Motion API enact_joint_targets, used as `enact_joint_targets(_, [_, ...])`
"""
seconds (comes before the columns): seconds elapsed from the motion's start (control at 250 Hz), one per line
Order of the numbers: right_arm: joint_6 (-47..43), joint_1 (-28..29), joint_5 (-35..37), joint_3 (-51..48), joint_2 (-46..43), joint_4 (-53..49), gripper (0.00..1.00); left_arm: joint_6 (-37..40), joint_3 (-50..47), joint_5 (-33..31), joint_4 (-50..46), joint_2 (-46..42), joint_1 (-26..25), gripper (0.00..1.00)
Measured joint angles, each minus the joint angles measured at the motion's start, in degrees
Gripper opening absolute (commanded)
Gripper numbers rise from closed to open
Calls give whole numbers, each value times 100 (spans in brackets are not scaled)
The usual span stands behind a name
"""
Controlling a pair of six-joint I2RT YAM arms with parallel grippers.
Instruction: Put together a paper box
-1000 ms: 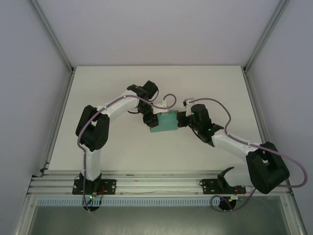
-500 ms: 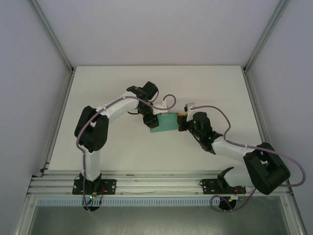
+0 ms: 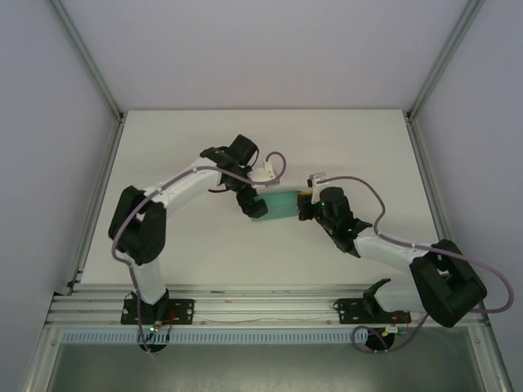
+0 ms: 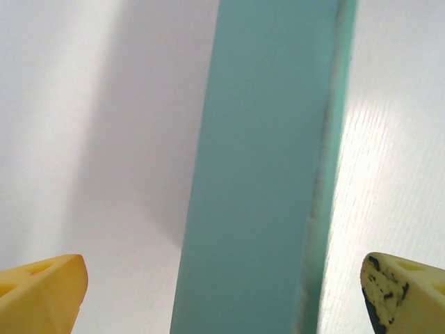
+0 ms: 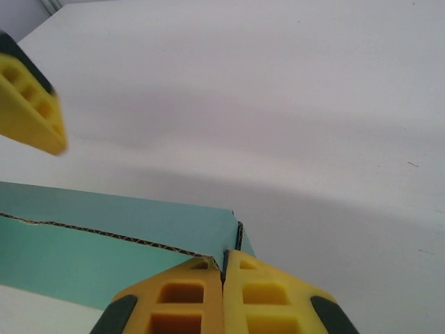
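Left gripper (image 4: 222, 278), jaws wide, straddles plain teal paper box (image 3: 279, 206); right gripper (image 5: 224, 263) jaws pinch its corner.

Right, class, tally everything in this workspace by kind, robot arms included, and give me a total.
Teal paper box: 1
Robot arms, left arm and right arm: 2
Total: 3

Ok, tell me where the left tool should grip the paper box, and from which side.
Probably the free left end of the paper box, pinched across its thin dimension, from the left. The right tool is shut on the right end, and the open left tool has its narrow face between the fingers.
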Motion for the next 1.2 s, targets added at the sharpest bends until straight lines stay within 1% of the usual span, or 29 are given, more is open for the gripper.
enact_joint_targets(0.14, [76, 50, 149, 258, 74, -361, 0, -328, -361, -282, 452, -702, 0, 100])
enact_joint_targets(0.216, [153, 76, 214, 472, 111, -699, 0, -581, -568, -555, 564, -951, 0, 92])
enact_joint_targets(0.26, [179, 103, 262, 601, 122, -925, 0, -710, -708, -715, 647, -1054, 0, 81])
enact_joint_targets(0.284, [201, 118, 280, 649, 127, -1021, 0, -841, -789, -791, 691, -1104, 4, 77])
enact_joint_targets(0.368, [223, 179, 319, 796, 138, -1294, 0, -1086, -1064, -951, 780, -1224, 50, 70])
enact_joint_targets(0.416, [221, 199, 328, 868, 144, -1434, 0, -1222, -1178, -966, 804, -1252, 114, 67])
enact_joint_targets(0.496, [221, 201, 330, 955, 162, -1585, 0, -1307, -1248, -960, 817, -1244, 225, 56])
enact_joint_targets(0.572, [219, 201, 332, 1003, 162, -1692, 0, -1379, -1241, -938, 833, -1215, 306, 51])
enact_joint_targets(0.62, [216, 201, 334, 1036, 164, -1753, 0, -1405, -1228, -911, 837, -1178, 328, 50])
enact_joint_targets(0.68, [216, 201, 334, 1060, 164, -1818, 0, -1427, -1222, -848, 857, -1126, 328, 43])
enact_joint_targets(0.795, [214, 203, 345, 1106, 168, -1921, 0, -1427, -1193, -717, 874, -1027, 328, 40])
enact_joint_targets(0.859, [216, 203, 361, 1137, 168, -1991, 0, -1425, -1152, -658, 879, -992, 328, 32])
enact_joint_targets(0.935, [216, 203, 358, 1169, 173, -2055, 0, -1421, -1095, -629, 883, -968, 328, 13])
enact_joint_targets(0.987, [219, 203, 358, 1217, 184, -2127, 0, -1458, -1045, -612, 881, -940, 328, 10])
enact_joint_targets(1.007, [219, 203, 358, 1235, 188, -2153, 0, -1469, -1027, -619, 883, -933, 328, 6])
enact_joint_targets(1.043, [221, 203, 361, 1268, 197, -2203, 0, -1515, -997, -619, 883, -911, 326, 4])
enact_joint_targets(1.199, [291, 214, 358, 1405, 201, -2472, 0, -1803, -955, -643, 883, -892, 304, 4])
